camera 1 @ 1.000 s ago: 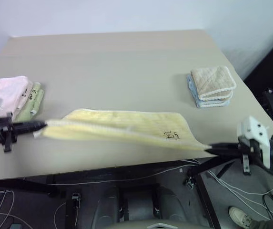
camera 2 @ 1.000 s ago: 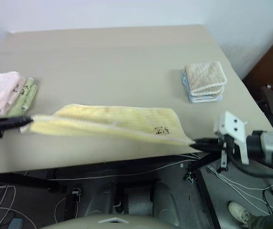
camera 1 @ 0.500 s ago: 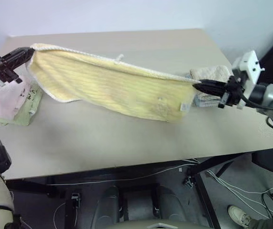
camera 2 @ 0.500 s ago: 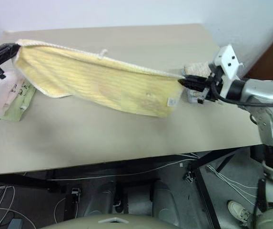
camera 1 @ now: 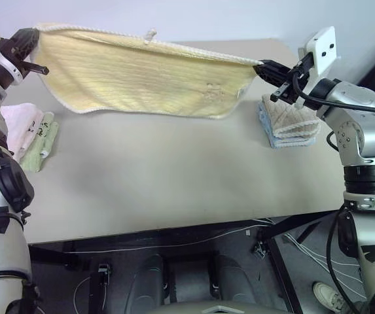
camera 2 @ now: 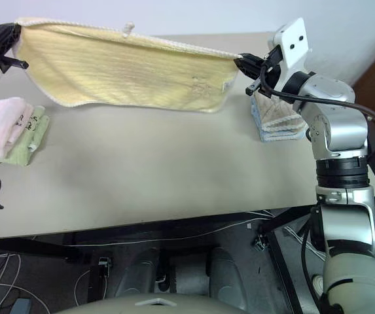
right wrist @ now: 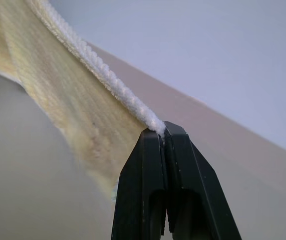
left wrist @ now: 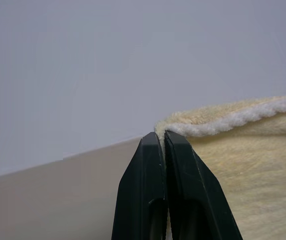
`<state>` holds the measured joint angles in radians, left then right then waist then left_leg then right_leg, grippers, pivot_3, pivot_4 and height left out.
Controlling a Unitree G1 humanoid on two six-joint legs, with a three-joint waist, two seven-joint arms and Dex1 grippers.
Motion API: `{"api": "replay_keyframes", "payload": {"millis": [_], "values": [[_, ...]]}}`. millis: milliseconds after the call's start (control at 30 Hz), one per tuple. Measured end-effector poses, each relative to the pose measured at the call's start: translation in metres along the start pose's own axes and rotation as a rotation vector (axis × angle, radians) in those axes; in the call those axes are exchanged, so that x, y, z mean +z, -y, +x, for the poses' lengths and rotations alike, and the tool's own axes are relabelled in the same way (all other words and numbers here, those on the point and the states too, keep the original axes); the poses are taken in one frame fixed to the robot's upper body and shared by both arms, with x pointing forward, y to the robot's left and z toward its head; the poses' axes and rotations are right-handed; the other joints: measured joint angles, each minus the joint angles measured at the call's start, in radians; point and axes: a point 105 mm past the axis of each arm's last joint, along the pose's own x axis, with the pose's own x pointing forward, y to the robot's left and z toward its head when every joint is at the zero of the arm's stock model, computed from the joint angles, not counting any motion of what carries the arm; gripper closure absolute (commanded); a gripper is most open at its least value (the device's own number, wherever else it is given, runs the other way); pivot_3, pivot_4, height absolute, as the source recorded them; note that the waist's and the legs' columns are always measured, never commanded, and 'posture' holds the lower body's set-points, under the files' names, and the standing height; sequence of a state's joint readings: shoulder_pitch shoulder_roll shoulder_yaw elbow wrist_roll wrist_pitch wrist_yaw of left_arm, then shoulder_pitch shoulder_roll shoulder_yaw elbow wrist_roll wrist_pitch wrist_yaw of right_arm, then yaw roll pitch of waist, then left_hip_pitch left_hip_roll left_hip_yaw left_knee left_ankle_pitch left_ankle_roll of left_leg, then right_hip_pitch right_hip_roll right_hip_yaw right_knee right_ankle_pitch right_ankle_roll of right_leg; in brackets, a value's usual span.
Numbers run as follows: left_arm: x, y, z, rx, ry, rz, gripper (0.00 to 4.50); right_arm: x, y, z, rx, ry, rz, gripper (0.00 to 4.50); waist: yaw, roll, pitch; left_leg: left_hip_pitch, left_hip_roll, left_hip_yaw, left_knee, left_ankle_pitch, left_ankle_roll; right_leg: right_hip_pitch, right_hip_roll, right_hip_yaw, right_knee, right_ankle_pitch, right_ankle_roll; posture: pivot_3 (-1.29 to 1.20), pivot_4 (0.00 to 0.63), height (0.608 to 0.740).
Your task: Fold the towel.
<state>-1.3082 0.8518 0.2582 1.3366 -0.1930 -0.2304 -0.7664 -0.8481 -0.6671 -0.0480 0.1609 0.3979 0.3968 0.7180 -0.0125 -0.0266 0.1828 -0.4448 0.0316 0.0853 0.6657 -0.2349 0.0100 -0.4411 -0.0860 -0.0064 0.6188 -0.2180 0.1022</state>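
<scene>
Hanging between two grippers, left [camera 1: 35, 40] and right [camera 1: 260, 66], fingers clenched on corners: one towel [camera 1: 141, 78].

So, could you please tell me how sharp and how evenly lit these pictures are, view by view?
Left eye view: the pale yellow terry-cloth towel looks soft, and casts a faint shadow on the beige table. Left wrist view: the left end effector is crisp, lighting flat. Right wrist view: the right end effector and whitish hem are sharp; no glare.
</scene>
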Motion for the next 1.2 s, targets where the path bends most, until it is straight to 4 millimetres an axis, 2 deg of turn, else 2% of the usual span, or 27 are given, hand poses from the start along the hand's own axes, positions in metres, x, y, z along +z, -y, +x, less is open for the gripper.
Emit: {"api": "replay_keyframes", "payload": {"millis": [133, 233, 300, 500, 767, 900, 1100, 1200], "values": [[-0.009, 0.003, -0.009, -0.060, 0.011, -0.048, 4.48, -0.019, -0.015, -0.012, 0.044, -0.047, 0.029, 4.50, 0.001, 0.000, 0.000, 0.000, 0.000, 0.000, 0.000, 0.000, 0.000, 0.000, 0.000, 0.000, 0.000, 0.000, 0.000, 0.00, 0.150, 0.740], [-0.033, 0.010, -0.027, -0.185, -0.043, -0.150, 4.48, -0.041, -0.030, -0.033, 0.114, -0.133, 0.068, 4.50, -0.001, 0.000, 0.000, 0.000, 0.000, 0.000, 0.000, 0.000, 0.000, 0.001, 0.000, 0.000, 0.000, 0.000, 0.000, 0.00, 0.150, 0.740], [-0.050, 0.014, -0.040, -0.240, -0.080, -0.221, 4.48, -0.049, -0.040, -0.044, 0.164, -0.175, 0.090, 4.50, -0.002, 0.000, 0.000, 0.000, 0.000, 0.000, 0.000, 0.000, 0.000, 0.000, 0.000, 0.000, 0.000, 0.000, 0.000, 0.00, 0.150, 0.740], [-0.063, 0.017, -0.068, -0.363, -0.098, -0.345, 4.48, -0.046, -0.046, -0.062, 0.210, -0.205, 0.095, 4.50, -0.003, 0.000, 0.000, 0.002, 0.001, -0.001, 0.001, 0.000, 0.000, 0.001, 0.000, 0.000, 0.002, 0.000, 0.000, 0.00, 0.150, 0.740], [-0.096, 0.025, -0.116, -0.475, -0.173, -0.485, 4.48, -0.061, -0.068, -0.089, 0.301, -0.301, 0.133, 4.50, 0.001, 0.000, 0.000, 0.002, 0.001, -0.001, 0.001, 0.000, 0.000, 0.001, -0.001, 0.000, 0.002, 0.000, -0.001, 0.00, 0.150, 0.740], [-0.097, 0.024, -0.134, -0.523, -0.185, -0.537, 4.48, -0.064, -0.083, -0.103, 0.366, -0.342, 0.148, 4.50, 0.001, -0.001, -0.001, 0.002, 0.002, -0.002, 0.002, 0.000, 0.000, 0.001, -0.001, 0.000, 0.003, -0.001, -0.002, 0.00, 0.150, 0.740], [-0.109, 0.024, -0.179, -0.541, -0.294, -0.612, 4.48, -0.071, -0.112, -0.126, 0.472, -0.385, 0.204, 4.50, -0.003, -0.001, -0.001, 0.003, 0.004, -0.004, 0.001, 0.000, 0.000, 0.001, -0.002, 0.001, 0.004, -0.002, -0.004, 0.00, 0.150, 0.740], [-0.109, 0.029, -0.195, -0.567, -0.334, -0.648, 4.48, -0.074, -0.114, -0.132, 0.476, -0.404, 0.216, 4.50, -0.002, -0.001, -0.001, 0.003, 0.004, -0.005, 0.002, 0.000, -0.001, 0.001, -0.003, 0.001, 0.004, -0.002, -0.006, 0.00, 0.150, 0.740]]}}
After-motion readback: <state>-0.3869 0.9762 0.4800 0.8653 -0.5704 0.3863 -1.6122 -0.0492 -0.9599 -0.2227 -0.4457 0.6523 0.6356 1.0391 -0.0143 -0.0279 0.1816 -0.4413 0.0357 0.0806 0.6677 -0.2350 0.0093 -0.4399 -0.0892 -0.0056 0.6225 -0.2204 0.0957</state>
